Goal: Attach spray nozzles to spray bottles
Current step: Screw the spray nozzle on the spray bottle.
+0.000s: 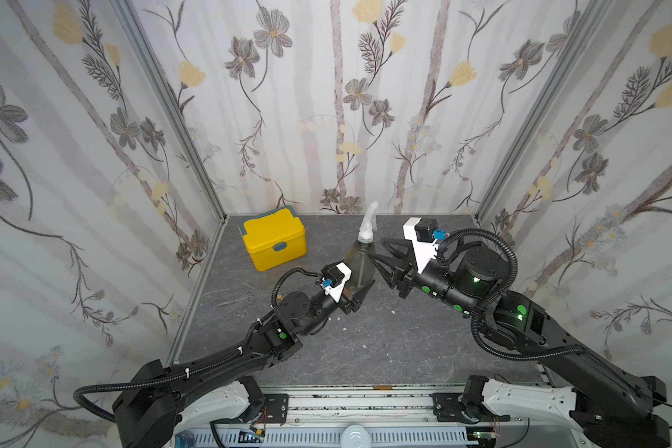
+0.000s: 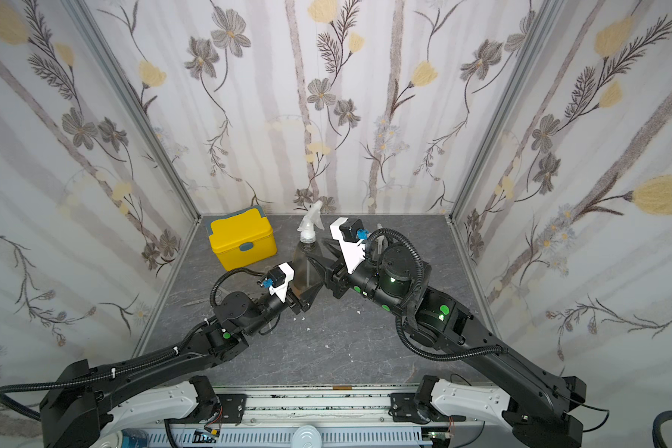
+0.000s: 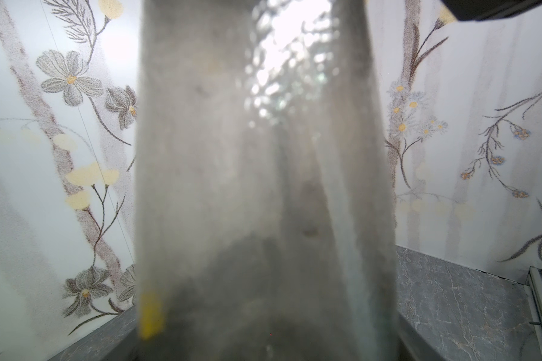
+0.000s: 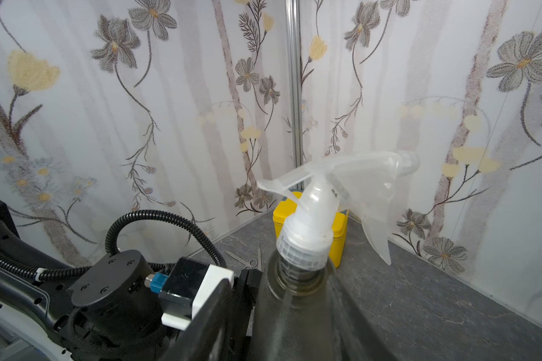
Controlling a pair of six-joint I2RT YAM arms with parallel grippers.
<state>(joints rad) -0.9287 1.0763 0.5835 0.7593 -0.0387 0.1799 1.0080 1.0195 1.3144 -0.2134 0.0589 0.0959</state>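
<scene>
Nozzle (image 1: 366, 225) atop bottle (image 1: 359, 267); box (image 1: 274, 242) behind-left, scissors (image 1: 245, 295) left.

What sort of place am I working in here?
Most likely a robot test cell, not a real room: floral wallpaper panels held in aluminium posts box in a small grey stone-look tabletop, and both arms are mounted on a rail at its front edge.

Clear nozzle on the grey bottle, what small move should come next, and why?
Probably close the right gripper on the nozzle at its collar and twist it down: neck threads show below the collar, the right jaws stand open beside the neck, and the left gripper holds the grey bottle.
</scene>
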